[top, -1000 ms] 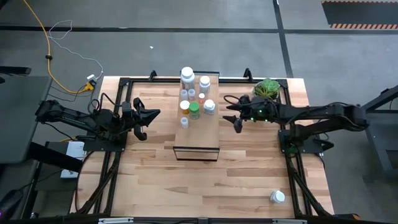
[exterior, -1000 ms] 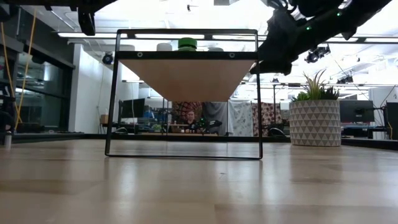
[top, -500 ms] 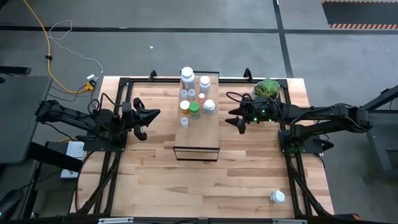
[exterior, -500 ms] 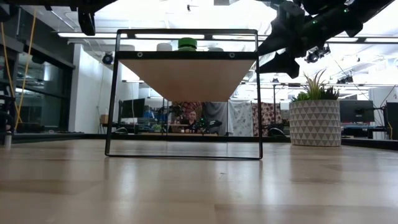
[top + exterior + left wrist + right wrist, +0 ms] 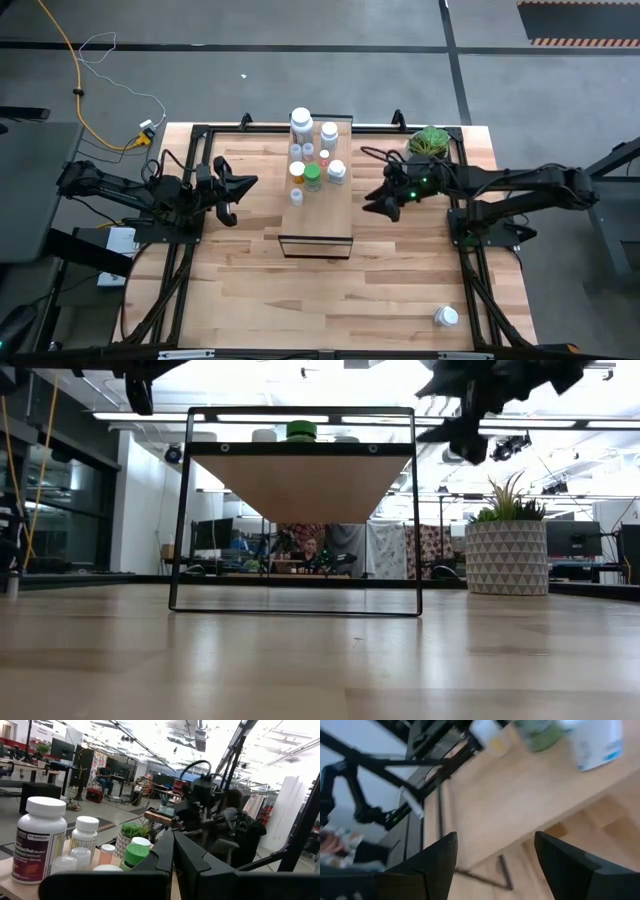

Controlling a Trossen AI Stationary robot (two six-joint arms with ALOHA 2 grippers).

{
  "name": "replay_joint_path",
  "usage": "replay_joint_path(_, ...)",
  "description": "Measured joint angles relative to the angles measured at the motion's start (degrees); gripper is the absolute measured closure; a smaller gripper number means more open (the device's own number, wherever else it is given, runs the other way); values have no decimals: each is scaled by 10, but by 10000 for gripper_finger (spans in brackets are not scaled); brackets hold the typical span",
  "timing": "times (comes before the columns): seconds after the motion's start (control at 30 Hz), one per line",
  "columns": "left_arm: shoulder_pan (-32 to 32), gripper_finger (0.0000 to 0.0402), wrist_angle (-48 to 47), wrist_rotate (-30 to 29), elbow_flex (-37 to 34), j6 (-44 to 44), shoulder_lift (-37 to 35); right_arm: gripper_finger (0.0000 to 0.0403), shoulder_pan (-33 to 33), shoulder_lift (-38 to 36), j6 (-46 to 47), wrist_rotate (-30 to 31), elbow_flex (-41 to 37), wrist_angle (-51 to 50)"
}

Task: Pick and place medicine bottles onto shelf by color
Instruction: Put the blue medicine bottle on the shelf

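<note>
The shelf, a pale plank on a thin black frame, stands mid-table. Several medicine bottles stand upright on its far half, among them a green one and a large white one. Another white bottle lies on the table at the near right. My right gripper hovers open just right of the shelf and above plank height, nothing between its fingers. My left gripper waits shut, left of the shelf, pointing at the bottles.
A potted green plant stands at the far right, close behind my right arm. The shelf's black frame rises from the tabletop. The shelf's near half is bare wood, and open tabletop lies toward the near edge.
My right gripper has risen and rolled about its own axis beside the shelf's right edge, drawing slightly toward the table's near edge. It has stayed open and holds nothing. The bottles have not moved.
</note>
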Motion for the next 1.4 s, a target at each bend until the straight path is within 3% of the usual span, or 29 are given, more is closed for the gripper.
replay_joint_path(0.2,0,401,0,-1,0,0,0,148,65,3,17,20,63,-127)
replay_joint_path(0.43,0,401,0,-1,0,0,0,148,160,5,174,49,73,-155)
replay_joint_path(0.83,0,401,-1,-1,0,21,0,148,409,77,685,39,70,-153)
replay_joint_path(1.0,0,401,0,-6,0,45,0,148,509,126,866,0,70,-159)
replay_joint_path(1.13,0,401,0,-6,0,45,0,148,549,150,901,-41,70,-205)
replay_joint_path(1.4,0,401,0,-8,0,45,0,148,541,153,902,-66,70,-303)
